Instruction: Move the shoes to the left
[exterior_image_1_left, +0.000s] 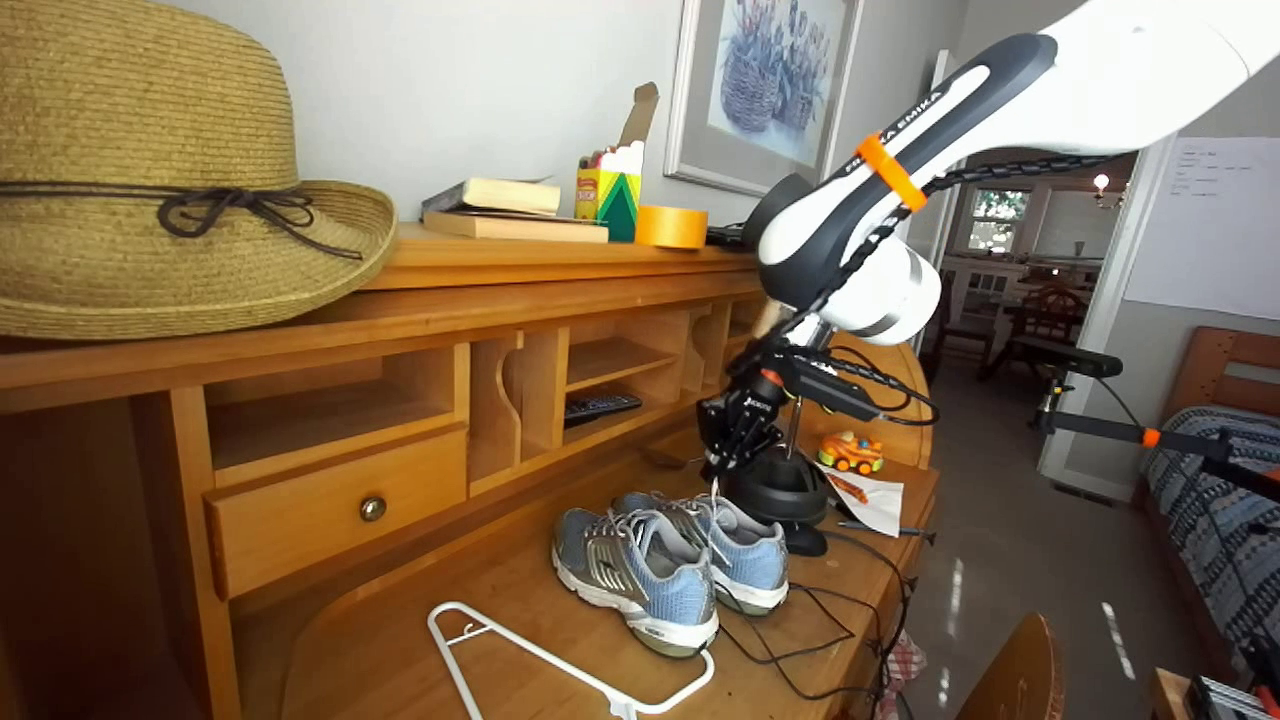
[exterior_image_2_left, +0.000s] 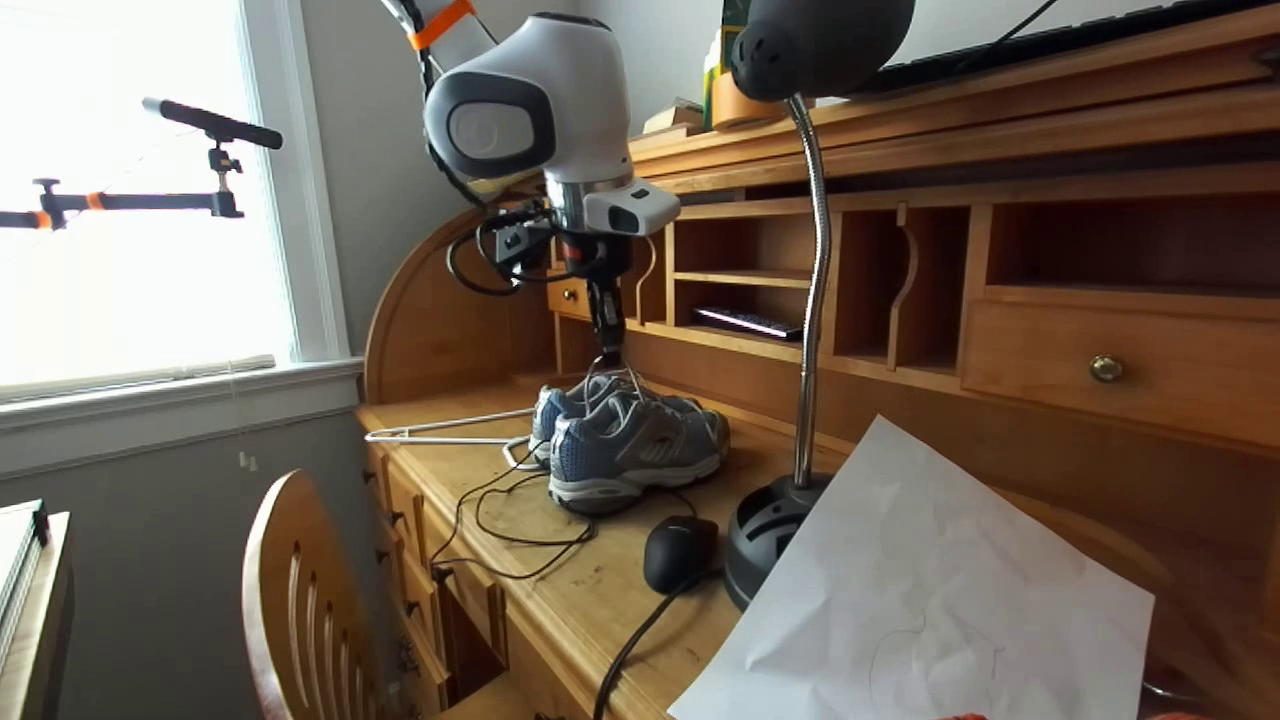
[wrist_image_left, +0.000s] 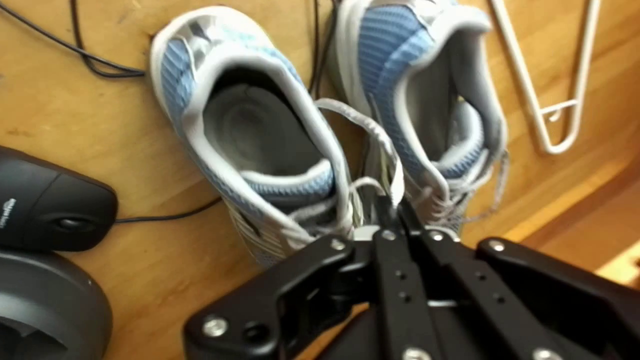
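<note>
"Gripping what, so low over the wooden desk (exterior_image_1_left: 370, 650)?"

"A white shoelace (wrist_image_left: 376, 131). The black gripper (wrist_image_left: 396, 209) points down with its fingers pinched together, the lace caught between the tips."

"And what is to move left?"

"Grey running sneakers (exterior_image_1_left: 640, 580) with light-blue heels and pale soles, upright and side by side on the desktop, heels toward its front edge. The gripper is just above them in both exterior views. One is near a black computer mouse (exterior_image_2_left: 680, 553); its mate is just beside a white coat hanger (wrist_image_left: 518, 59). Whose lace is caught is hard to tell."

"Why pinch a lace?"

"Probably because it is thin and loose, something narrow fingertips can take more easily than a broad, rounded heel. The likely plan is to lift or drag by it. Held by a single lace, one sneaker might go and the second be left behind."

"How many of each thing?"

"Two sneakers, one hanger, one mouse, one desk lamp (exterior_image_2_left: 755, 540), one toy car (exterior_image_1_left: 850, 453) and one remote control (exterior_image_1_left: 600, 405). Higher up sit one straw hat (exterior_image_1_left: 150, 150) and one roll of orange tape (exterior_image_1_left: 671, 228). Black cords (wrist_image_left: 150, 218) cross and slip out of sight, so they go uncounted."
</note>
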